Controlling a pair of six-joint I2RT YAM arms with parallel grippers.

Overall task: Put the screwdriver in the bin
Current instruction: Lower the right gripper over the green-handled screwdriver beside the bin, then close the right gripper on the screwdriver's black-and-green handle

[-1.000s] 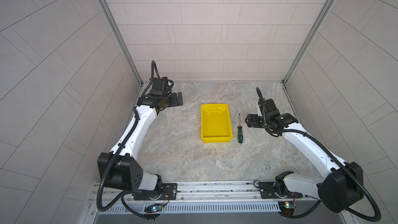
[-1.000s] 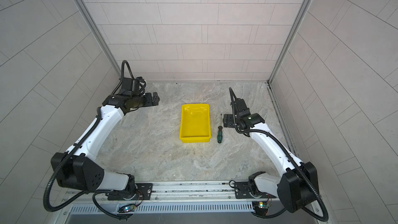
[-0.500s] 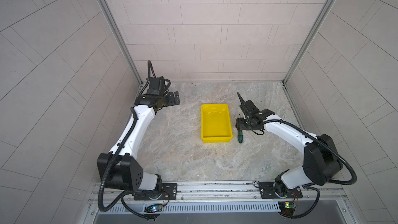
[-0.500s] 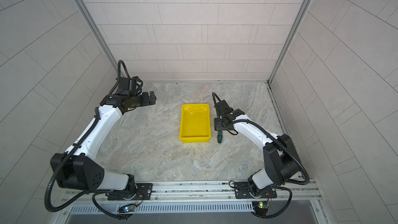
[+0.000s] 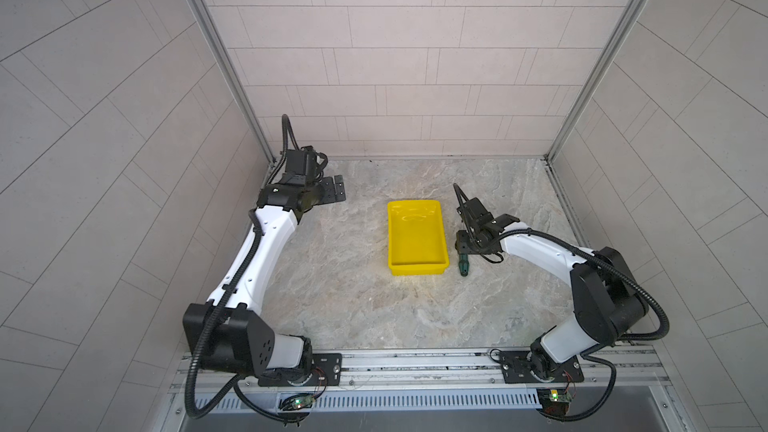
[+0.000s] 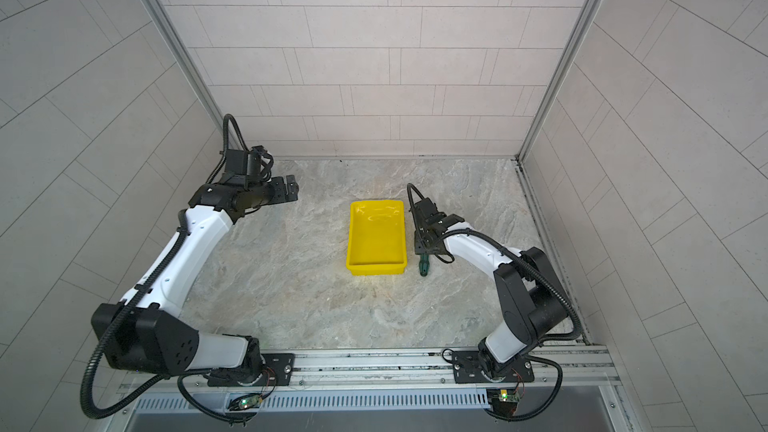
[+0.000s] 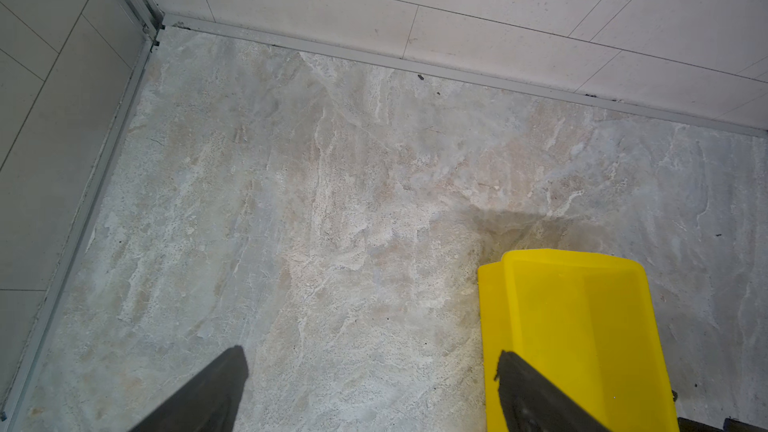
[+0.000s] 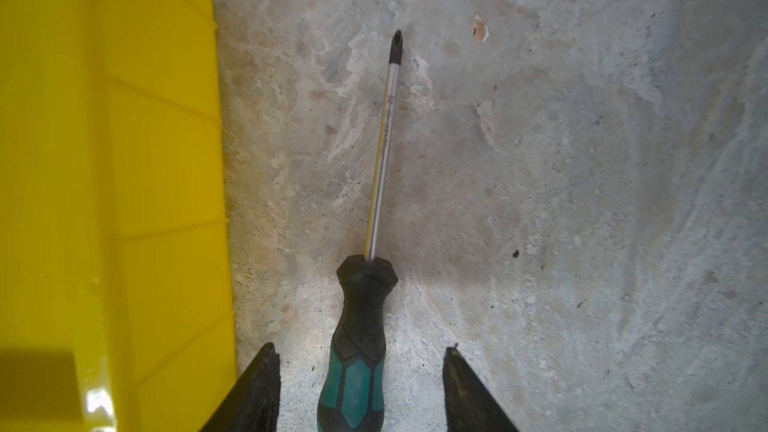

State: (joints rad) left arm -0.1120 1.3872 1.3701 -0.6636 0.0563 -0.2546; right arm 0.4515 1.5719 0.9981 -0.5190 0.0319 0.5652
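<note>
Right gripper has swung in over the screwdriver, which lies on the table beside the bin. Right wrist: jaws straddle the handle, gaps both sides, unclamped, lined up to pinch. Left wrist: left gripper open, idle.

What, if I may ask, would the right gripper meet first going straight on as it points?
Probably the slim green-and-black screwdriver lying between the right gripper's fingers on the grey stone tabletop; depth is unclear.

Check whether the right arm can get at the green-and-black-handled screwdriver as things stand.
Probably yes: the right arm holds its jaws open astride the green-and-black-handled screwdriver, nothing else between them; the yellow plastic bin sits apart beside it.
</note>
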